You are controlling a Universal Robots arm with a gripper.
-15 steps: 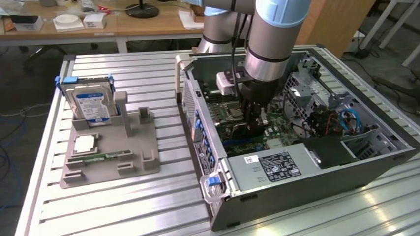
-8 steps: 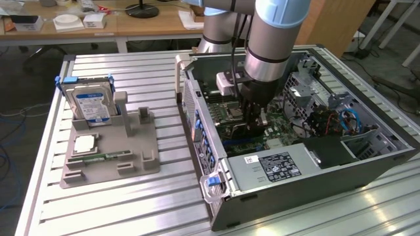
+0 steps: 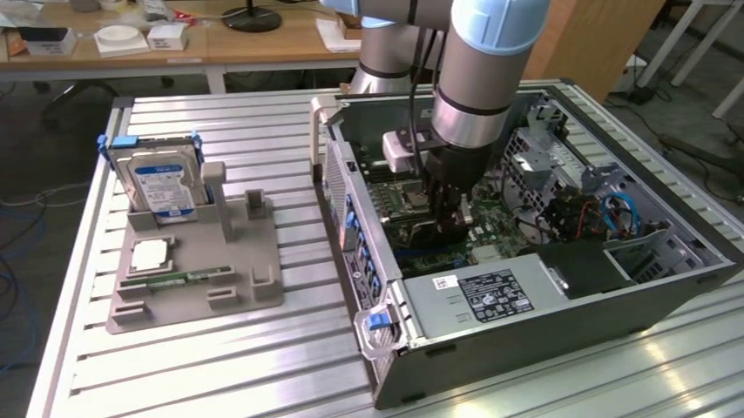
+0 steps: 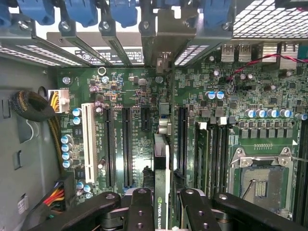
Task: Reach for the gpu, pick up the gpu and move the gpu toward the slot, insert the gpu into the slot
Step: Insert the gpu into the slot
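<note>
Fingers (image 4: 144, 207) clamp the gpu (image 4: 161, 192) on edge over the motherboard.
Seen from the wrist, the gripper (image 4: 161, 211) holds the card from both sides, its lower edge near the long black slot (image 4: 182, 139) beside the processor socket (image 4: 262, 180). At the exterior view's centre, the arm reaches down into the open computer case (image 3: 651, 296); a hard drive (image 3: 160, 185) stands at left on the counter (image 3: 233, 374).

We see even overhead room light; glare streaks the ribbed metal worktop (image 3: 233, 366). Inside the computer case (image 3: 558, 322) it is dimmer, with one bright reflection on the green motherboard (image 4: 144, 171).
</note>
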